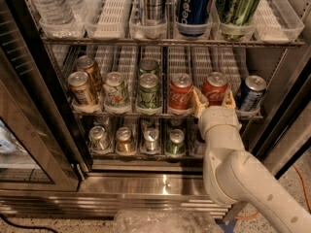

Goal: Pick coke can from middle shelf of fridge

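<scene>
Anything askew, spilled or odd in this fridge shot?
Cans on the middle shelf stand upright, nothing spilled. The gripper is at the right coke can. Only oddity: crumpled clear plastic below the fridge base.

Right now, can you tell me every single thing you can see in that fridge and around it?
fridge: one, stainless steel, filling the view
water bottles: two, clear, top shelf left
tall cans: three, silver, blue Pepsi, green, top shelf
orange-brown cans: two, middle shelf left
white-and-green can: one, beside them
green cans: two, middle shelf centre
coke cans: two, red, right of centre
Pepsi can: one, dark blue, far right
small drinks: several, metal tops, bottom shelf
clear plastic: one bundle, floor in front
arm: one, cream, from lower right
gripper: one, cream, at the right-hand coke can
</scene>
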`<state>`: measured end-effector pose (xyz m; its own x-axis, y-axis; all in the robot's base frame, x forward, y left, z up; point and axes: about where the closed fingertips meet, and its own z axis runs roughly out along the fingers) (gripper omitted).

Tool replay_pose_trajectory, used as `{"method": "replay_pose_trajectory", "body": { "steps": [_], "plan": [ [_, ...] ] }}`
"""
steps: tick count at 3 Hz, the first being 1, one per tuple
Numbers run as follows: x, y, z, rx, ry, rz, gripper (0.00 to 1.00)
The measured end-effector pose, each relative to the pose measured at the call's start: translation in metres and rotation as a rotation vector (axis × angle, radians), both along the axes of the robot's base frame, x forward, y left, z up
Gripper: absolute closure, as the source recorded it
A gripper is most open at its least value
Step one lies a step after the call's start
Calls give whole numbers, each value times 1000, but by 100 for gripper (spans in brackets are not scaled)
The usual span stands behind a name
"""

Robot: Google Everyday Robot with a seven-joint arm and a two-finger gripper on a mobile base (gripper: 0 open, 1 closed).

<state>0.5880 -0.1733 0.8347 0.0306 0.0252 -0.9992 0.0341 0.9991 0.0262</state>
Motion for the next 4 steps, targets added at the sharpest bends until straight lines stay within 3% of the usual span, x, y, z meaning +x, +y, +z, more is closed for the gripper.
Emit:
{"method": "replay_pose_trajectory", "body": {
  "steps": [1,4],
  "plan": [
    [7,1,2,-2,-2,-10,27],
    [7,1,2,-2,-2,-10,93]
  ]
}}
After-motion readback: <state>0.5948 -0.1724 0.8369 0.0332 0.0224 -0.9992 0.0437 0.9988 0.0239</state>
